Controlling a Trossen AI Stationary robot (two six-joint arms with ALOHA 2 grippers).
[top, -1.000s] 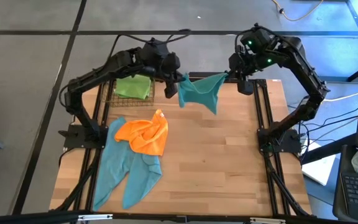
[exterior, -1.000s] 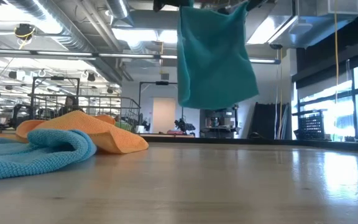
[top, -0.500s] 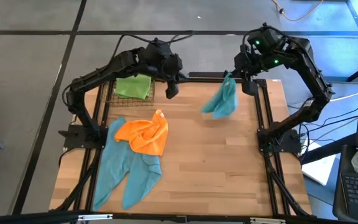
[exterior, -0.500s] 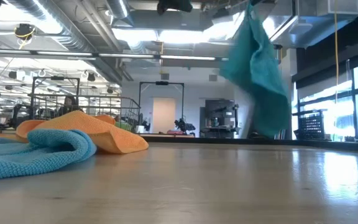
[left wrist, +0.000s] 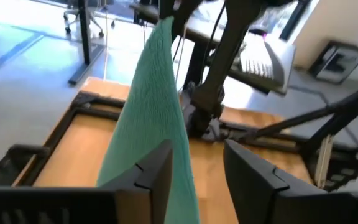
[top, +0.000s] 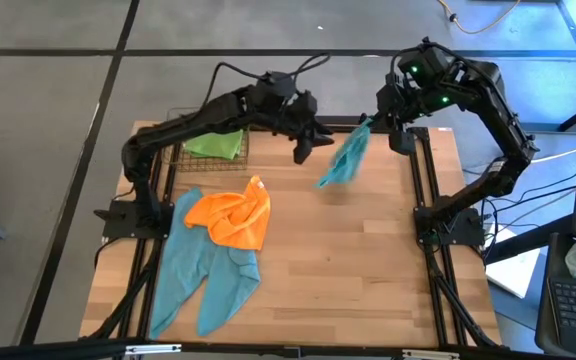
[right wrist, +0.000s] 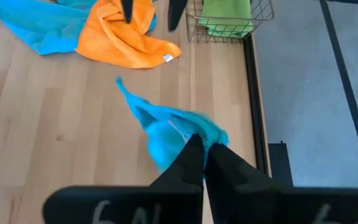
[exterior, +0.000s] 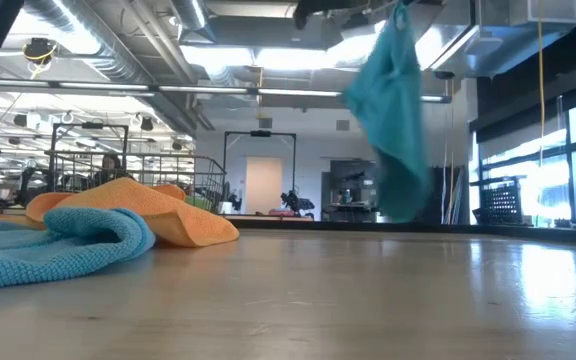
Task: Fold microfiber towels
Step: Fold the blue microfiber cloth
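1. Your teal towel (top: 344, 162) is hanging limp above the far right part of the table (top: 368, 270), pinched at one corner so it can drape free for folding.
2. Your right gripper (top: 369, 121) is clamping that corner with fingers fully closed.
3. Your left gripper (top: 308, 147) is hovering just beside the cloth, fingers parted and holding nothing.
4. The orange towel (top: 232, 216) is lying on other teal ones, hiding their layout.
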